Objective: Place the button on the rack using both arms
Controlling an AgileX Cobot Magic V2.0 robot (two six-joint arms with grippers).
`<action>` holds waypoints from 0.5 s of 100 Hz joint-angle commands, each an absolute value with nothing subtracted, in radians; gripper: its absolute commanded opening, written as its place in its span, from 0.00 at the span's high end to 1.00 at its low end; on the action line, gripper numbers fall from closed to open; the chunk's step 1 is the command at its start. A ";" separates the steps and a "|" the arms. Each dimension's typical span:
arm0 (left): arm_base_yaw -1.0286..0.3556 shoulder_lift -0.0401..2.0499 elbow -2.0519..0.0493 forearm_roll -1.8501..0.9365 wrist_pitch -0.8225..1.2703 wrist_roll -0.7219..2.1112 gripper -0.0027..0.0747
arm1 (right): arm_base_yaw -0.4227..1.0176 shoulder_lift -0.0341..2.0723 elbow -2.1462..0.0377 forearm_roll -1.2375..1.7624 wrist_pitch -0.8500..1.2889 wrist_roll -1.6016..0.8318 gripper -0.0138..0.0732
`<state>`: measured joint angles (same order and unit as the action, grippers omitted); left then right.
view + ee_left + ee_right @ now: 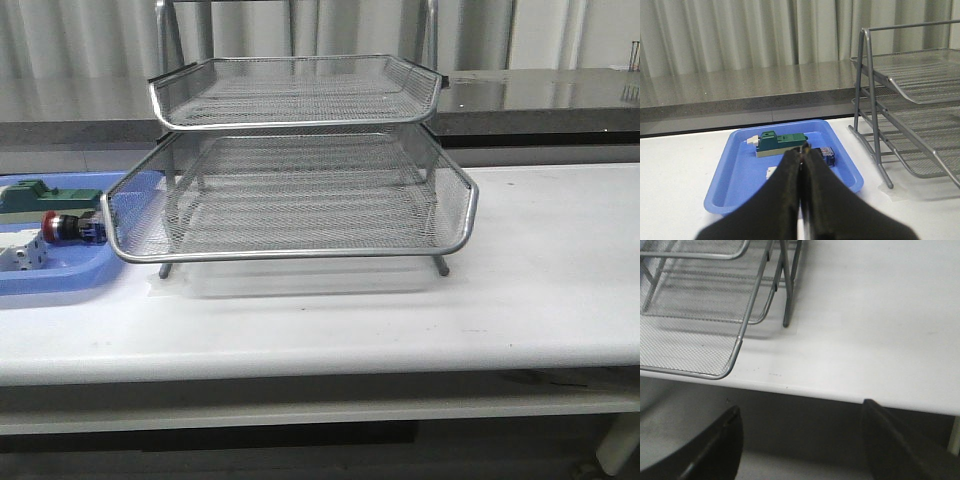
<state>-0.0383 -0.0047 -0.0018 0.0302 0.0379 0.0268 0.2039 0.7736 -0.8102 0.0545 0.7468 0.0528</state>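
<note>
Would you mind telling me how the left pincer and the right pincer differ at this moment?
The left pincer has its black fingers pressed together, while the right pincer has its fingers spread wide apart. The left pincer faces the flat blue plastic tray where the red-capped push-button lies; the right pincer looks over the white table's front edge beside the silver wire-mesh rack. Both hold nothing.

Neither of our arms shows in the front view; we know them only from the wrist cameras. Our left gripper (pixel 802 150) has its two black fingers pressed together, tips meeting, nothing between them; our right gripper (pixel 800 415) holds its dark fingers spread wide apart, empty.
</note>
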 commanded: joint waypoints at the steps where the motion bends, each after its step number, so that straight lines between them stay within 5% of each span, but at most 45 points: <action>1: -0.039 -0.036 0.052 0.025 -0.041 0.019 0.99 | 0.198 0.698 -0.835 0.021 0.717 0.058 0.26; 50: -0.039 -0.036 0.052 0.025 -0.041 0.019 0.99 | 0.198 0.511 -0.835 -0.022 0.896 0.070 0.26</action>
<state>-0.0383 -0.0047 -0.0018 0.0302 0.0379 0.0268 0.2039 0.5256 -0.8102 0.0000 0.9364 0.0606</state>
